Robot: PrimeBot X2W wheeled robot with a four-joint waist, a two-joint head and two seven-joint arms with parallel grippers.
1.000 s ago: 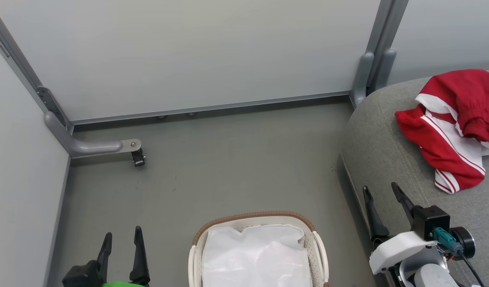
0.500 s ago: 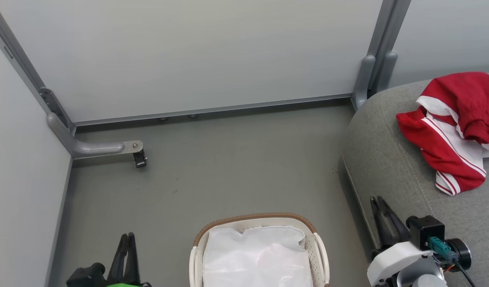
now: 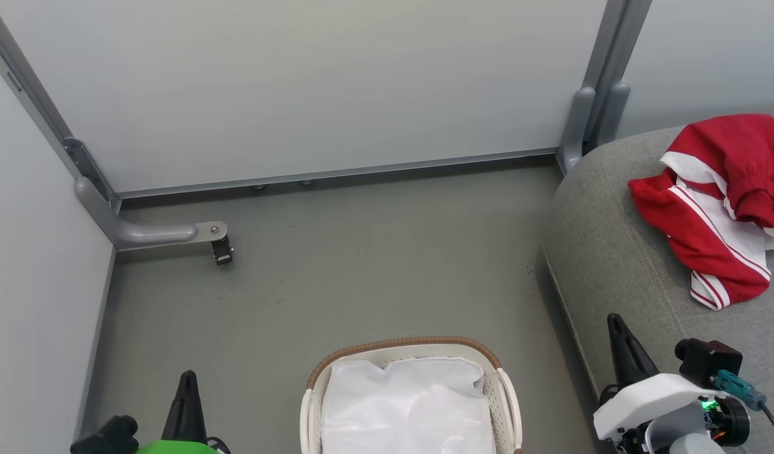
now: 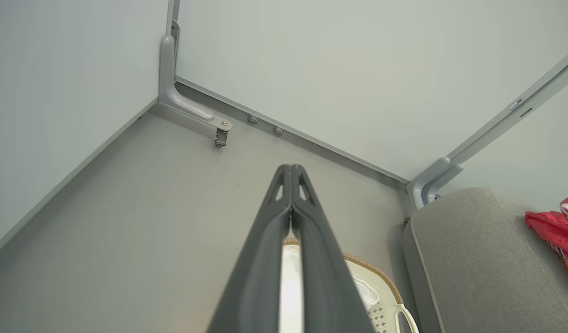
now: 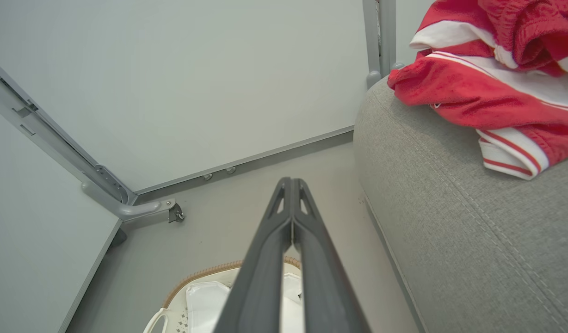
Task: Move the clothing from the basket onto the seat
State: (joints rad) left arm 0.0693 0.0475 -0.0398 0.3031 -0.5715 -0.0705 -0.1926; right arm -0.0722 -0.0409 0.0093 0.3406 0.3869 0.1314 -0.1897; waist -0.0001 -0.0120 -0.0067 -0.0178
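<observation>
Grey floor [image 3: 362, 265] and pale partitions [image 3: 299, 82] surround you. The clothing [image 3: 715, 208] lies on the seat [image 3: 614, 252] at your right; the basket [image 3: 403, 343] shows its white liner [image 3: 406, 403] and nothing red. The task looks finished, so next you need only park the arms. A second ago both sets of jaws stood spread; now the left gripper [image 3: 187, 381] and right gripper [image 3: 616, 328] press theirs together, empty.

Crumpled red-and-white clothing [image 3: 708, 221] on the grey seat [image 3: 614, 265]; brown-rimmed, white-lined basket [image 3: 403, 343] upright nearby.
</observation>
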